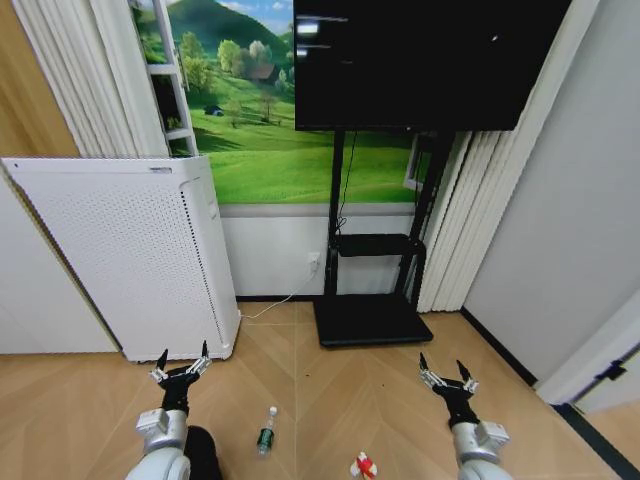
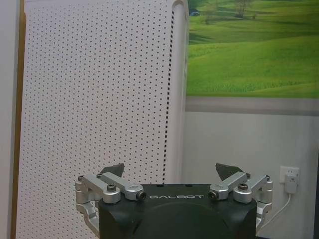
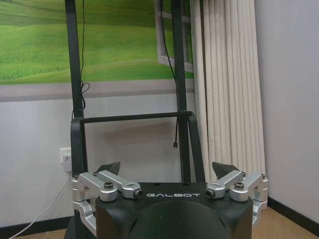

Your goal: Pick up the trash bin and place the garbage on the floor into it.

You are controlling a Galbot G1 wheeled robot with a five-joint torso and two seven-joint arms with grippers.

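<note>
**Nothing picked up yet**

Both claws hang spread and empty above the floor [image 1: 330,390]. The left claw [image 1: 181,364] hovers near the white appliance [image 1: 130,250]; the right claw [image 1: 447,377] is well apart, near the TV stand [image 1: 368,320]. The bottle [image 1: 266,431] and a red-and-white wrapper [image 1: 365,466] lie between and below them. A dark shape beside the left arm may be the bin [image 1: 203,452]; I cannot tell. The right wrist view adds a wall socket [image 3: 65,158].

Both grippers raised over littered parquet

The left gripper [image 1: 181,365] at seven o'clock and right gripper [image 1: 447,377] at five o'clock hold fingers spread; a bottle [image 1: 266,430] (green label) and a red-and-white wrapper [image 1: 365,466] lie on the floor [image 1: 330,390] near six o'clock.
</note>
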